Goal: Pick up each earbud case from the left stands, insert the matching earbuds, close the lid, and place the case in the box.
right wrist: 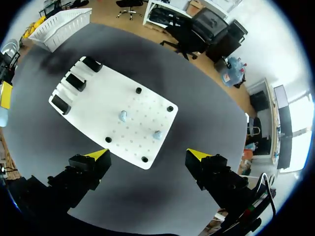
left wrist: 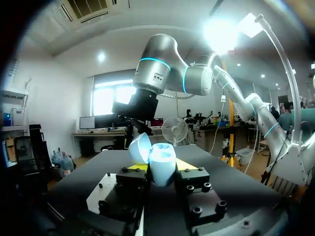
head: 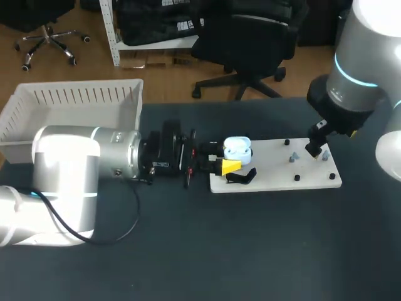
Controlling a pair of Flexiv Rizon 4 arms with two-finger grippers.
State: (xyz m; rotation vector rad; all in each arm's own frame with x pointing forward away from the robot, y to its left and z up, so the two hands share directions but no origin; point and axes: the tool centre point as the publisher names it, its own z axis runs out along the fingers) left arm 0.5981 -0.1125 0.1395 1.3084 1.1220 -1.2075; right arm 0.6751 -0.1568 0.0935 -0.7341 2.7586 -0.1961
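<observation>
Dark table (head: 188, 251), left end effector (left wrist: 162, 172) clasping case (left wrist: 156, 156)

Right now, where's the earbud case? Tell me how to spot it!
Find the white board on the dark table. At its left end, the case sits between the left fingers. It is pale blue with an open lid, unlike the black stands nearby.

1. Pale blue open earbud case (left wrist: 158, 164): lower part hidden between the left fingers (left wrist: 132, 178).
2. Two small grey-blue earbuds (right wrist: 122, 116) on the flat white pegboard (right wrist: 93, 110): too small to tell apart.
3. White slatted plastic box (head: 75, 94): near wall partly hidden behind the silver left arm (head: 69, 157).
</observation>
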